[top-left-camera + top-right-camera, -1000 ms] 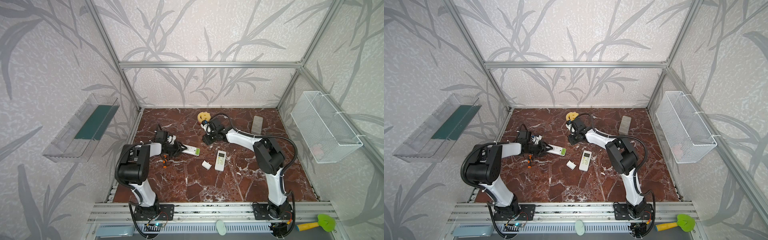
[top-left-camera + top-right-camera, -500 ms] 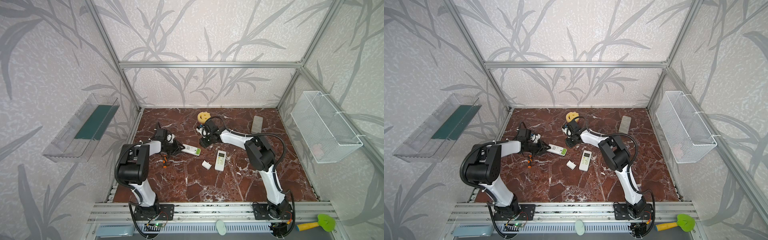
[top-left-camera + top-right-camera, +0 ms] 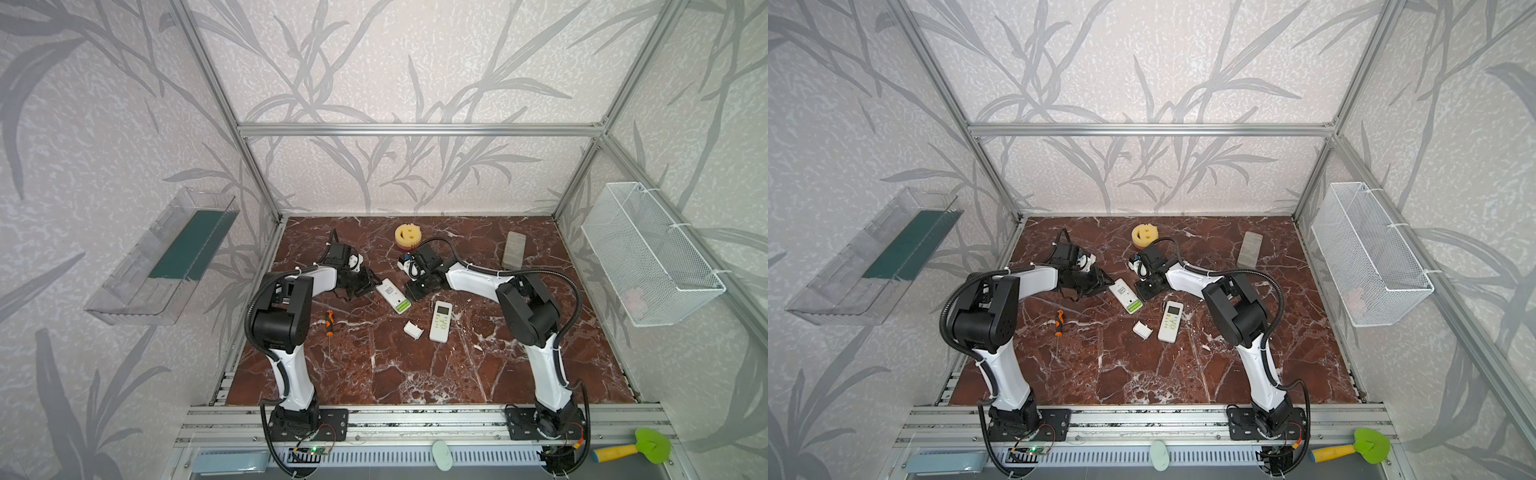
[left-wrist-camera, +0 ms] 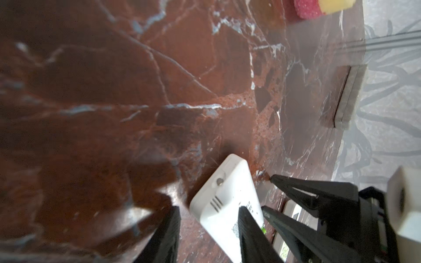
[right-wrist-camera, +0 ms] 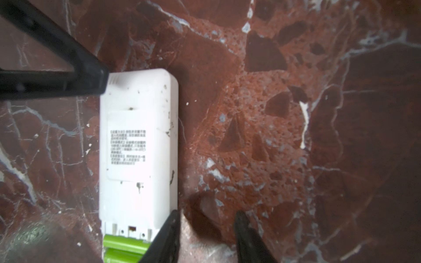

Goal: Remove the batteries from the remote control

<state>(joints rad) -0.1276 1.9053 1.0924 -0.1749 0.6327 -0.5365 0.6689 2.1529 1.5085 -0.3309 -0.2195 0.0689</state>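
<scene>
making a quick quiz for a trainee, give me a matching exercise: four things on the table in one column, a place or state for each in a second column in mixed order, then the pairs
Things:
1. batteries
2. screwdriver
3. smiley sponge
4. small white cover

Places or states:
A. lying loose between the two remotes, nearer the front
B. near the back wall, yellow on top
C. still seated in the open back of the face-down remote
D. on the marble beside the left arm, orange handle

Pairs: 1-C, 2-D, 3-B, 4-A
</scene>
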